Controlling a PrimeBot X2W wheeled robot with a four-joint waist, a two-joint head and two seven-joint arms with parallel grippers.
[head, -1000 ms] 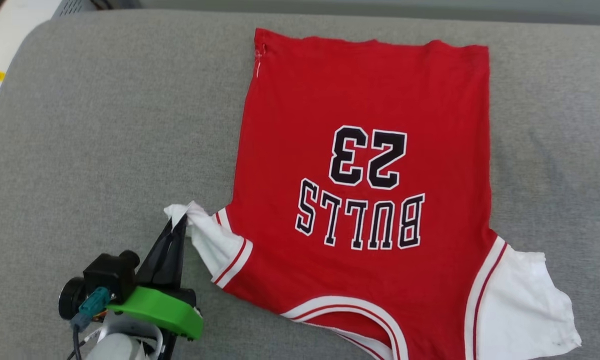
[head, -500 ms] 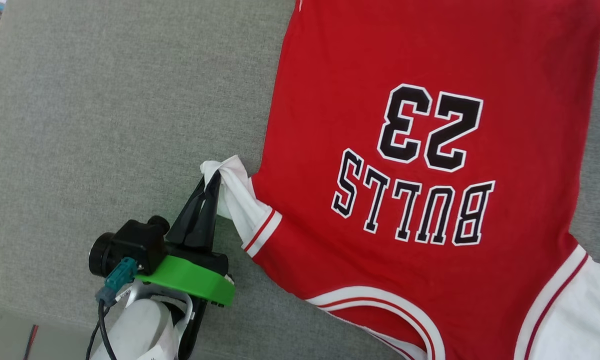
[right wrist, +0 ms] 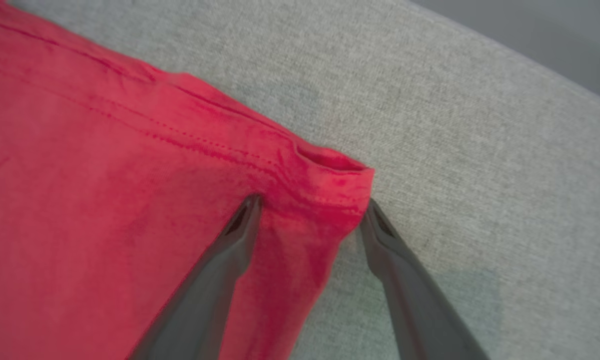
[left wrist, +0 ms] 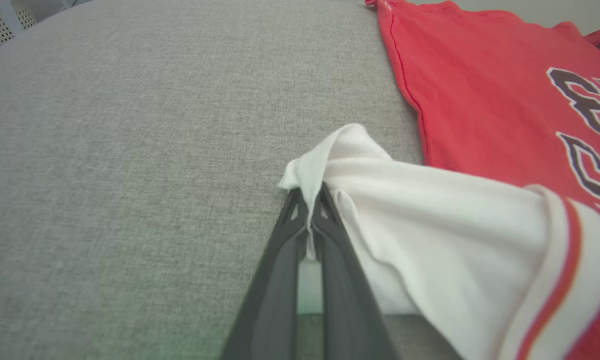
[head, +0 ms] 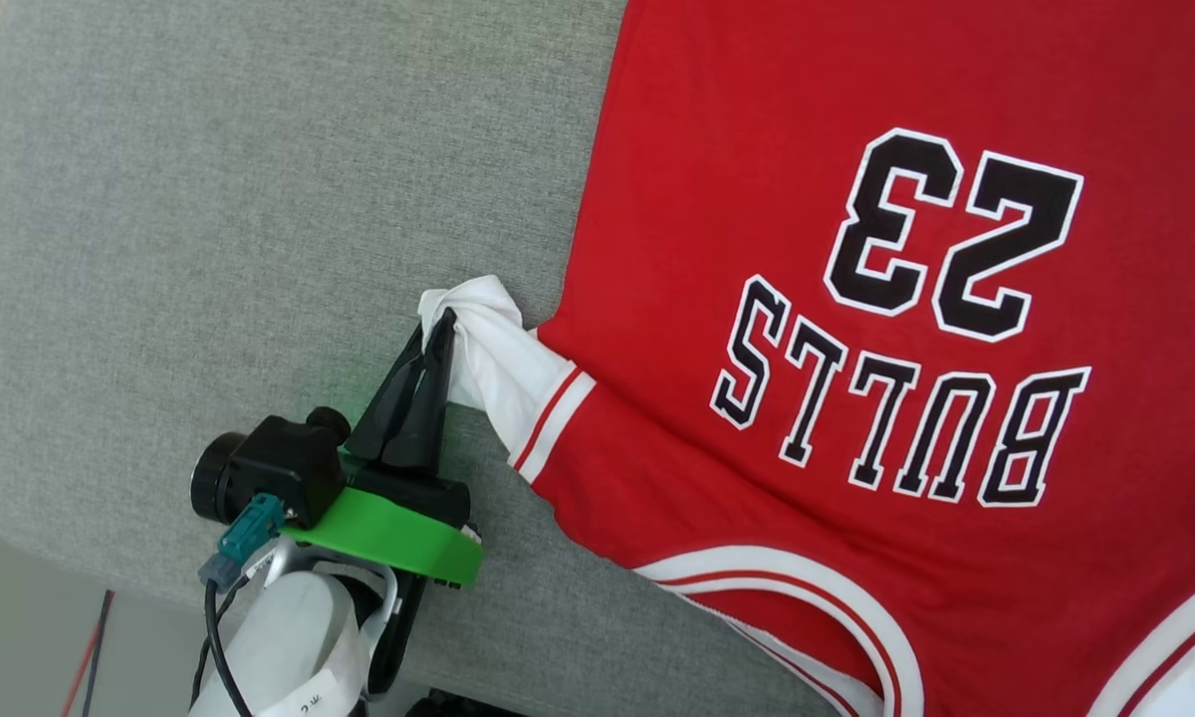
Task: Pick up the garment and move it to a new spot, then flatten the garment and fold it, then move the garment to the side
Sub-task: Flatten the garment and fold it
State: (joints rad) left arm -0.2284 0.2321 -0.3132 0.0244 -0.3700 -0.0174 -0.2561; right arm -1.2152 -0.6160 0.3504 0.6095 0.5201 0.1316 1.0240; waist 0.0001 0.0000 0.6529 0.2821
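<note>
garment (head: pixel 757 249) flat on cushion (head: pixel 209 199), left end effector (head: pixel 443 324) at its left sleeve (head: pixel 503 363), right end effector (right wrist: pixel 312 202) astride hem corner

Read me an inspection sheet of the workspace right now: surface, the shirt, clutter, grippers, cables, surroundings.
Surface: grey fabric cushion, rounded at the corner.
Job's things: garment spread flat, lettering up; its white sleeve bunched at the tip.
Clutter: nothing seen.
Grippers: left gripper shut on the sleeve tip; right gripper open, straddling a red hem corner, contact unclear.
Cables: black cable and teal plug at the left wrist camera.
Surroundings: pale floor past the cushion edge.
</note>
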